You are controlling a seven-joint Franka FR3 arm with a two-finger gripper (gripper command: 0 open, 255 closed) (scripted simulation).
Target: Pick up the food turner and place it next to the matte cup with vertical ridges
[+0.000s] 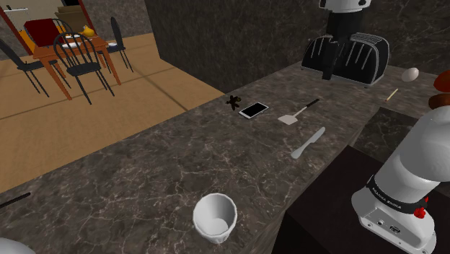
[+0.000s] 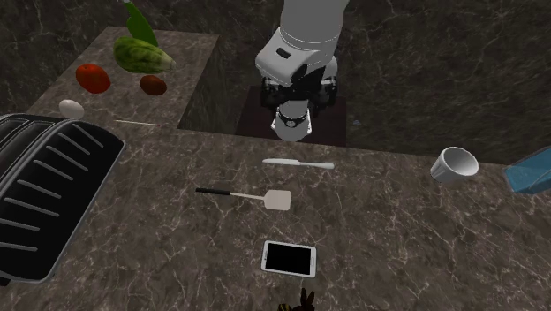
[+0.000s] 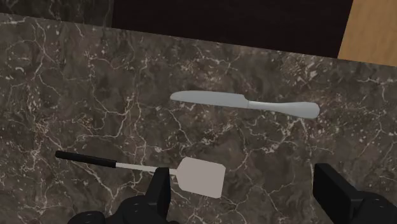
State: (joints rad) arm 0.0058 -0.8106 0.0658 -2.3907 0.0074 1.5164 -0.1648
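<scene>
The food turner lies flat on the dark marble counter, pale square blade and thin black handle. In the second exterior view the turner rests between a knife and a phone. My gripper hangs open above the counter, with the turner's blade just beside one finger and untouched. In the shoulder view the black gripper hovers in front of the toaster. The white ridged cup stands upright near the counter's front edge, far from the turner; the second exterior view has the cup at its right.
A silver knife lies near the turner. A phone and a small dark figure sit beyond it. A black toaster, an egg and vegetables occupy the far end.
</scene>
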